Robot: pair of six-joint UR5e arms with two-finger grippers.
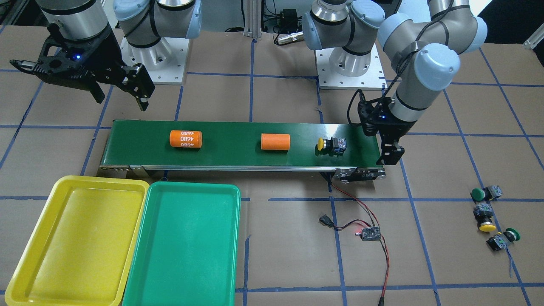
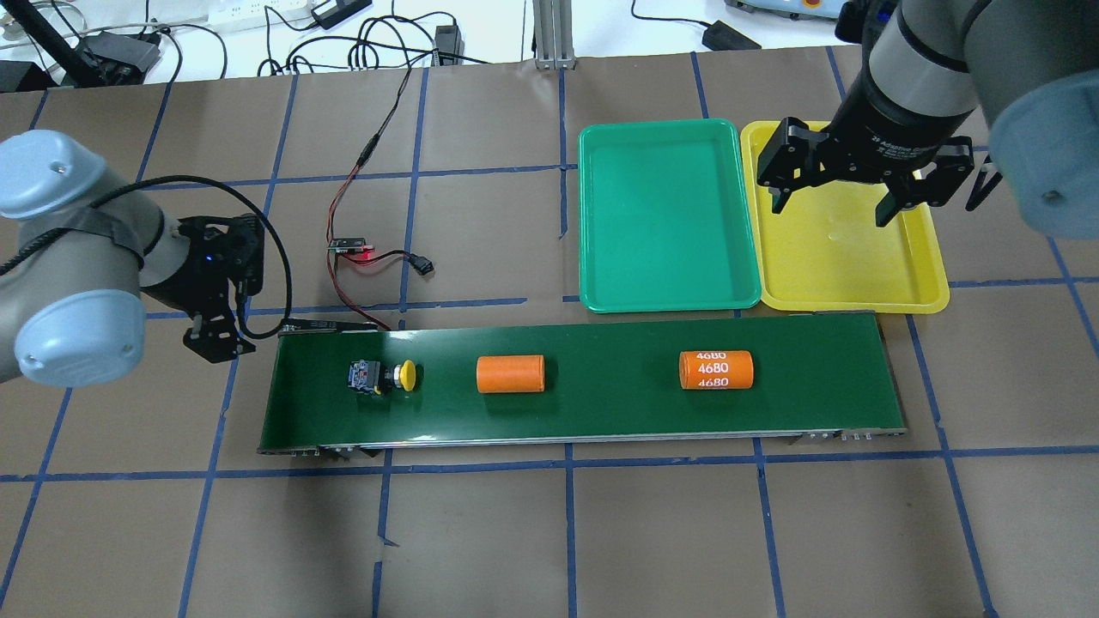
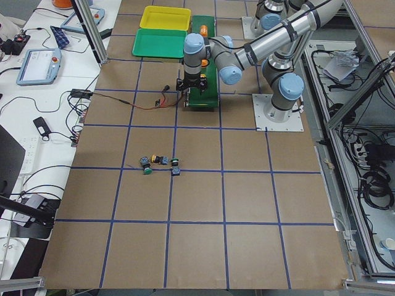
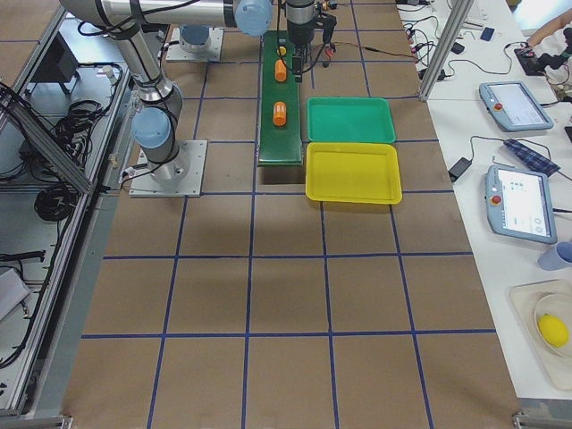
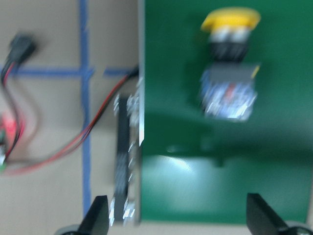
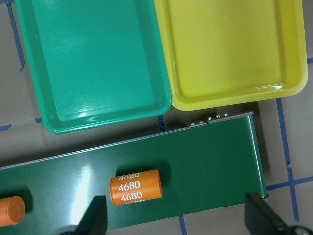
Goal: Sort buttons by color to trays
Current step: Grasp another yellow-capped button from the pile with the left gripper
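Yellow button (image 2: 382, 376): on its side on the conveyor belt (image 2: 601, 412), toward the table's left end, cap pointing at the orange cylinders (image 2: 510, 373).
Left gripper (image 5: 178, 218): at the belt's left end, with the button just beyond its tips (not between them); fingers (image 5: 99, 215) spread wide, holding nothing.
Loose buttons (image 1: 484, 216): two green, one yellow, near the table's left edge, well apart from both grippers.
Trays: green tray (image 2: 665, 215) and yellow tray (image 2: 850, 266) side by side between the belt and the far edge.
Right gripper (image 2: 833, 206): above the belt near its right end, spread, empty.
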